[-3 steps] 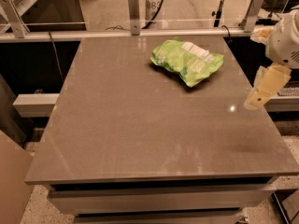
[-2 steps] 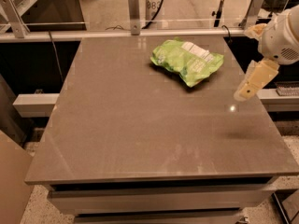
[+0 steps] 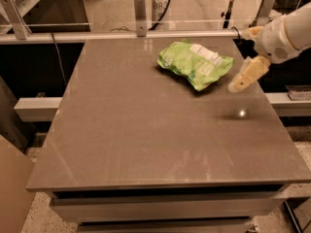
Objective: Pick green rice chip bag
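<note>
Toward the far right of the table (image 3: pixel 141 135), green rice chip bag (image 3: pixel 194 64) lies flat, long axis left-right. Gripper (image 3: pixel 245 76) hovers just off its right end, not touching; fully open.

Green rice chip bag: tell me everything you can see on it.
The green rice chip bag is a light-green, crinkled, puffy packet that looks like thin glossy film. A white label patch sits near its upper right, and there is darker green print on the left half. It looks sealed and lies flat, angled diagonally, on the far right part of the grey table. Only the tabletop touches it. The gripper hovers just off the bag's right edge and is not visibly in contact.
</note>
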Available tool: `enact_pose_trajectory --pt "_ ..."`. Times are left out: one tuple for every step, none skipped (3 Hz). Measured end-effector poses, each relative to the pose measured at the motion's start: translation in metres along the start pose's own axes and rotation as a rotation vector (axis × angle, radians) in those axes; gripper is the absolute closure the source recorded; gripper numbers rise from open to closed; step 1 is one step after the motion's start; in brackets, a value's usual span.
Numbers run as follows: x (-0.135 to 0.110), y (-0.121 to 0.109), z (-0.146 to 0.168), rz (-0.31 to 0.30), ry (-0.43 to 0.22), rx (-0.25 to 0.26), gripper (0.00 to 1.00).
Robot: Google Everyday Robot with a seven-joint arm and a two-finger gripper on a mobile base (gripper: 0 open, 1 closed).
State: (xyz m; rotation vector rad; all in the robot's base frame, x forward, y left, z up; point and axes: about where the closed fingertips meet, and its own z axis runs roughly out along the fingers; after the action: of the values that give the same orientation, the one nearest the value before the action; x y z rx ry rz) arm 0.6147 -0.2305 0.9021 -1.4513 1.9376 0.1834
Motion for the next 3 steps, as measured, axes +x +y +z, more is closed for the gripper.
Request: enact_pose_trajectory --pt "0.001 -0.006 0.005 0.006 -0.009 -0.001 0.00" --pt "-0.005 -0.007 0.027 0.032 -0.059 -0.040 0.00" --pt "-0.015 -0.012 0.050 0.048 -0.141 -0.073 0.00"
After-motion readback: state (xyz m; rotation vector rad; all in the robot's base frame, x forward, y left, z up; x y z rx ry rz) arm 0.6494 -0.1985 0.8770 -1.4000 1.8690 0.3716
